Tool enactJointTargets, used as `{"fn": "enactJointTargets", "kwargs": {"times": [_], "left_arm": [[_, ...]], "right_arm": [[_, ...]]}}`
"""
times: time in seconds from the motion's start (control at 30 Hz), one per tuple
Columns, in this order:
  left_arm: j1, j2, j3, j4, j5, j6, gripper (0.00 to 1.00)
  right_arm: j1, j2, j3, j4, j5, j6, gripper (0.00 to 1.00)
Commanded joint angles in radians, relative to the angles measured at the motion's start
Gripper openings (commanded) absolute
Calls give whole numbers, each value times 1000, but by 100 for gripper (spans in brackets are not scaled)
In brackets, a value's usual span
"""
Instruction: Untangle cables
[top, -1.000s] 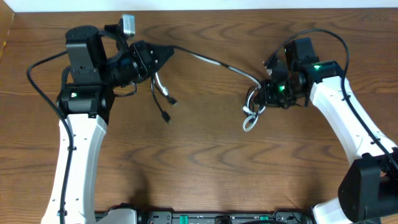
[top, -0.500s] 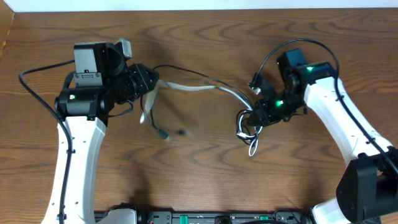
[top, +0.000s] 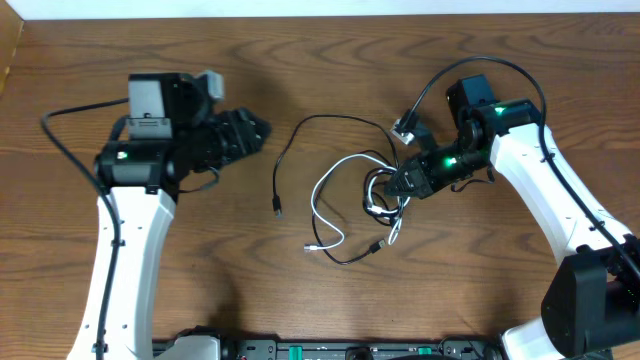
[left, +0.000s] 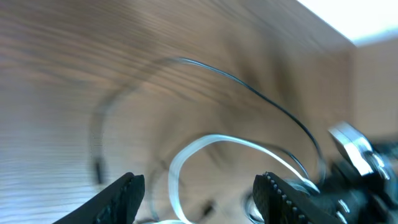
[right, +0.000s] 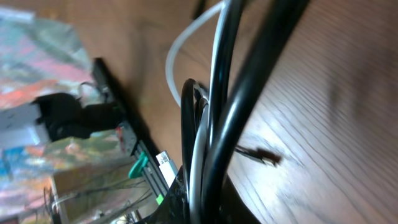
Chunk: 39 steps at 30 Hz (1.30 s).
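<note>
Left gripper (left: 199, 190) fingers spread, nothing between. Right gripper (top: 400, 186) clenched on knotted cables (right: 214, 106); loose ends sprawl across table (top: 300, 300).

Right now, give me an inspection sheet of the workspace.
Surface: brown wooden table, nothing spilled.
Job's things: thin white cable looped mid-table; thin black cable arcing beside it; tangled cable bundle to the right.
Clutter: nothing seen.
Grippers: left gripper open, empty; right gripper shut on the tangled cable bundle.
Cables: thick black arm wires apart from the job's cables.
Surroundings: pale strip beyond the far edge.
</note>
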<state>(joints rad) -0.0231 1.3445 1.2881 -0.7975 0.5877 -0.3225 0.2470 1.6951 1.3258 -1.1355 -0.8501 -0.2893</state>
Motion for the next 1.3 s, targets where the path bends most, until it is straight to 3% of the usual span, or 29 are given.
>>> {"fn": "enactJointTargets", "kwargs": {"times": [0.0, 0.2, 0.33, 0.57, 0.67, 0.8, 1.1, 1.27], "left_arm": [[-67, 10, 25, -4, 286, 140, 61], [-155, 10, 25, -1, 302, 180, 61], [-191, 10, 25, 25, 302, 241, 61], [-193, 16, 25, 74, 302, 245, 61], [-214, 29, 25, 74, 303, 245, 60], [-250, 49, 25, 95, 303, 245, 56], [-265, 73, 25, 173, 311, 251, 53], [-239, 69, 25, 197, 351, 469, 53]], "right_arm": [[-2, 5, -5, -1, -206, -207, 1], [-1, 5, -5, -20, -436, -512, 1], [-3, 5, -5, 23, -557, -590, 1], [-8, 5, -5, 163, -690, -476, 1], [-11, 5, -5, 340, -712, -279, 1], [-11, 5, -5, 482, -712, -120, 1], [-12, 5, -5, 519, -694, -69, 1], [-17, 5, -5, 519, -672, -43, 1]]}}
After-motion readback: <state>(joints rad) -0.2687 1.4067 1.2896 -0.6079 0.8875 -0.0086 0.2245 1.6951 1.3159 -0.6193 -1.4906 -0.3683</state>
